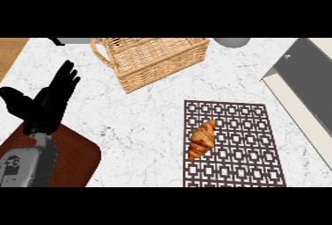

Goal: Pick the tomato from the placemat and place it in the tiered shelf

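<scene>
No tomato is seen: a croissant (202,139) lies on the placemat (240,176), toward its left side. The left hand (48,103) is shown at the view's left, fingers straight and spread, empty, well apart from the croissant; the right hand is not shown. The basket (156,59) could be mistaken for the shelf, since no tiered shelf can be clearly made out.

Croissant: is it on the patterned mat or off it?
On it: the croissant lies flat on the mat, near its left edge.
</scene>
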Robot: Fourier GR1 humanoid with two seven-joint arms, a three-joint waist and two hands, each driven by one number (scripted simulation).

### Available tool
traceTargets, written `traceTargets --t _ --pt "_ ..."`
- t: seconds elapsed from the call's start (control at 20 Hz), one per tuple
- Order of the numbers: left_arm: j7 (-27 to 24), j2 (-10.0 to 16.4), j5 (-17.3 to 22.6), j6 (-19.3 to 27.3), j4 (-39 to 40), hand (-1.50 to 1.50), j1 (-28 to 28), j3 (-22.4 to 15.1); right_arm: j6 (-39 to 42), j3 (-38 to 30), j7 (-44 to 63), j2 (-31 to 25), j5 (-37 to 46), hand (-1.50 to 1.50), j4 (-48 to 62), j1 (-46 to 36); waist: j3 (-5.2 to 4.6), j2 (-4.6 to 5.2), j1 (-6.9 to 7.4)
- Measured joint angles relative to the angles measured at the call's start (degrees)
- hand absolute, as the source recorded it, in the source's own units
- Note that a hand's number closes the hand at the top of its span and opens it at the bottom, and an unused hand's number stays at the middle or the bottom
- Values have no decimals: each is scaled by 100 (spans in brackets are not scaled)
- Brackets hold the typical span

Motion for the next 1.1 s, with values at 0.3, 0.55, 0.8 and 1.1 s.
traceTargets --t 0.3,0.55,0.8,1.1 --pt "33 51 98 -92 32 0 -70 97 -816 -37 -795 -269 -178 -150 957 -213 -1 -1 7" --pt "82 -42 0 10 -68 0 16 28 -532 -292 -936 -1003 -766 -150 1696 -315 -6 -11 -8" --pt "37 28 32 -64 1 0 6 95 564 -721 -589 -1772 -1558 -150 2433 -143 -5 -19 -64" --pt "-56 35 41 -113 57 0 80 130 1523 -1495 -1102 -2745 -2107 -150 3649 595 2 -19 -109"
